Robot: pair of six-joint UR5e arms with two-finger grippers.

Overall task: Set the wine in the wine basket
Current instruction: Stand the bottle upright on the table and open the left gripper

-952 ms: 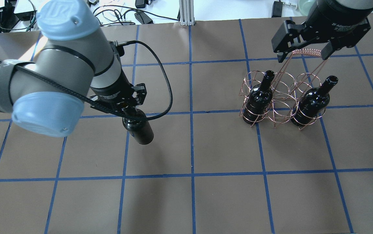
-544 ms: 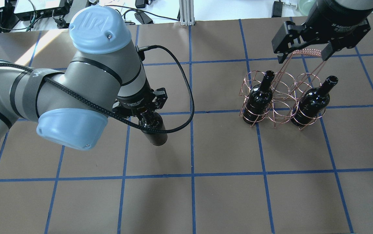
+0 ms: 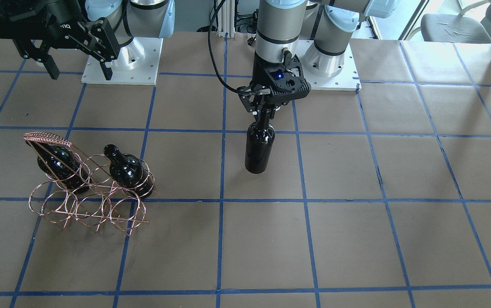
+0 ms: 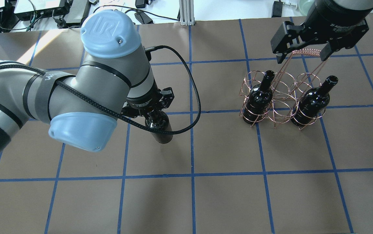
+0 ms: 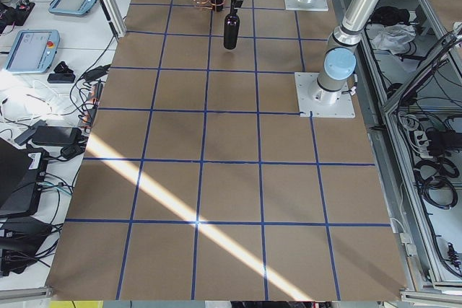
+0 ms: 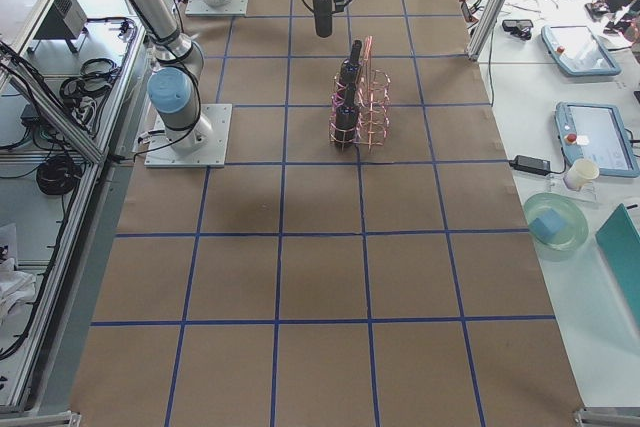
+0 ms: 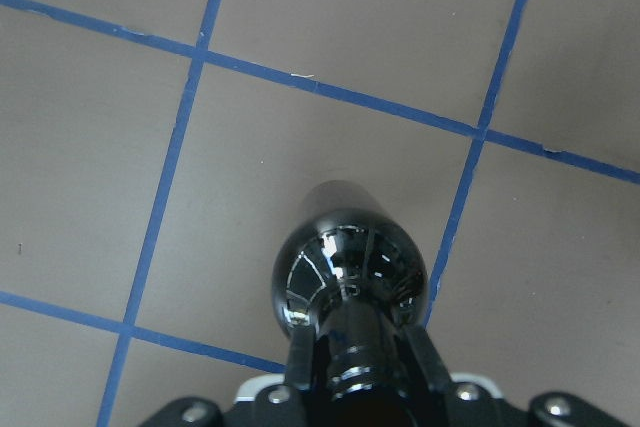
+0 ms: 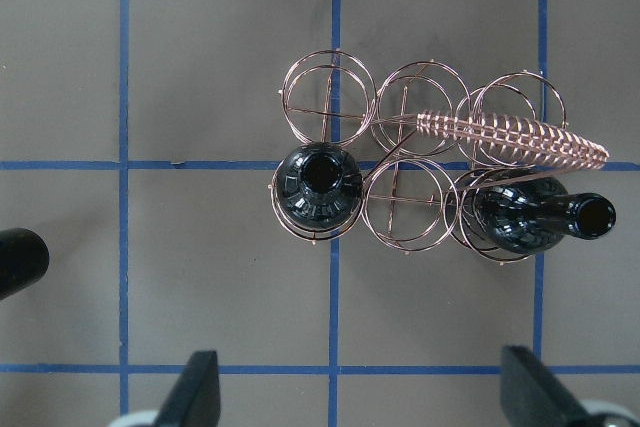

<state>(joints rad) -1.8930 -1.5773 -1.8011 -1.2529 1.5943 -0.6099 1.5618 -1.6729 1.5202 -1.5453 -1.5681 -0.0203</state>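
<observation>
The wine (image 4: 161,129) hangs upright by its neck from the left hand (image 4: 150,112). The hand's fingers are closed tight on the neck just under the rimmed mouth, and the base looks to be clear of the tabletop (image 4: 225,201). It sits roughly midway between the robot's edge and the operators' edge, a little nearer the robot's.

Well apart from it, toward the robot's right, the wine basket (image 4: 279,97) stands on the tabletop, about as far from the robot's edge. Two other bottles (image 4: 258,97) stand in it, necks up, one in each end loop of the row nearer the robot.

Above the basket's coiled top bar (image 4: 306,52) hovers the right hand (image 4: 302,58), its fingers spread wide and gripping nothing. From its wrist view the fingertips are well apart, with the basket below them.
</observation>
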